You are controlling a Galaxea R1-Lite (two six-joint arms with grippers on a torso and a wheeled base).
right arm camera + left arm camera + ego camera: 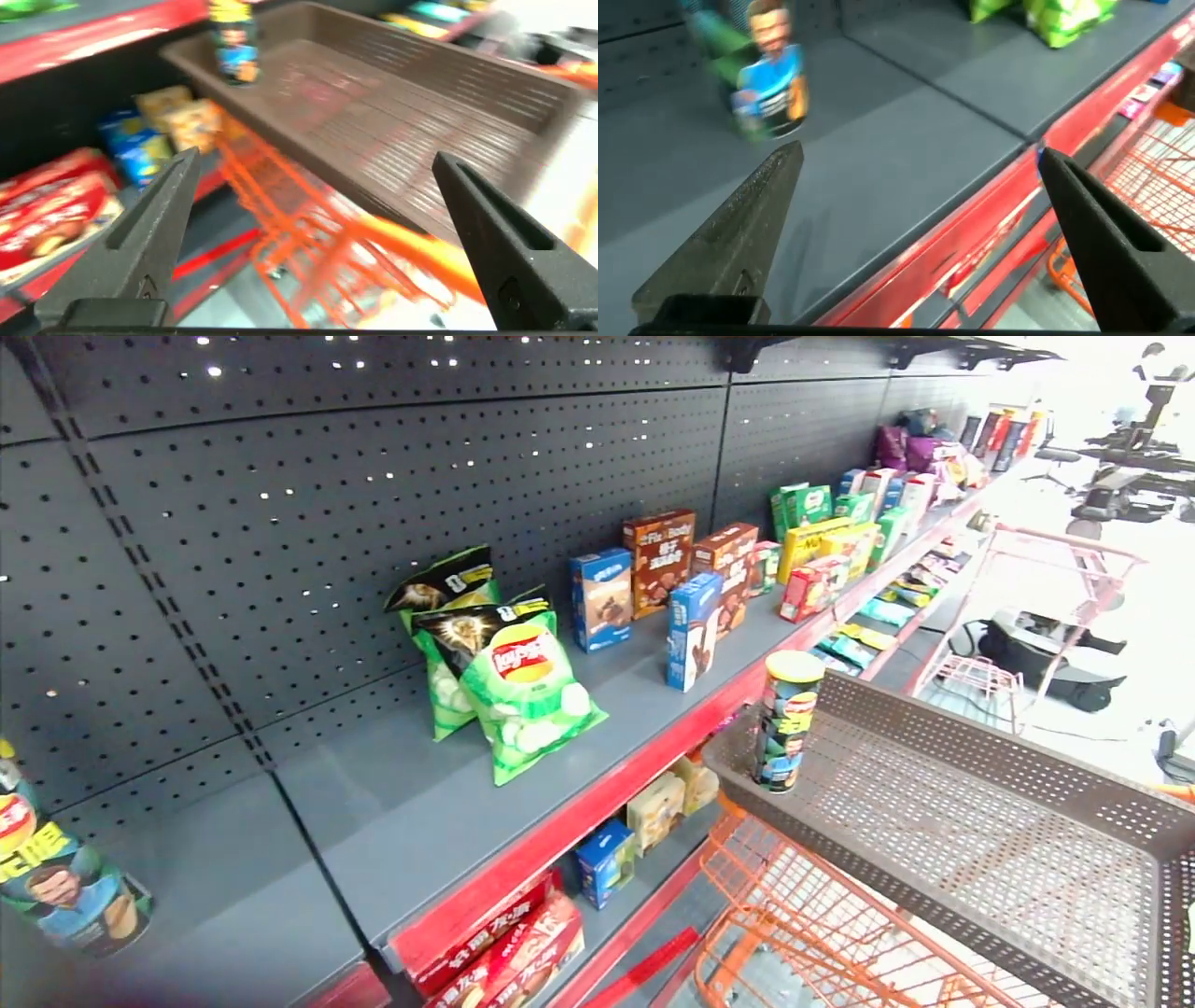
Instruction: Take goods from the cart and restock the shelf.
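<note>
Head view: one chip can [787, 721] stands upright in the corner of the cart's brown tray [980, 821], just beside the shelf [448, 812].

Left wrist view: left gripper [919, 154] spread and empty above the shelf. A shelved can [766, 79] stands beyond one finger.

Right wrist view: right gripper [316, 159] spread and empty, with the chip can ahead, well apart. Risk: an off-centre approach could topple the tall can inside the tray.

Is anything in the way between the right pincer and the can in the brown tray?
Nothing visible blocks it. The open right pincer faces the can, which stands alone in a corner of the tray.
</note>
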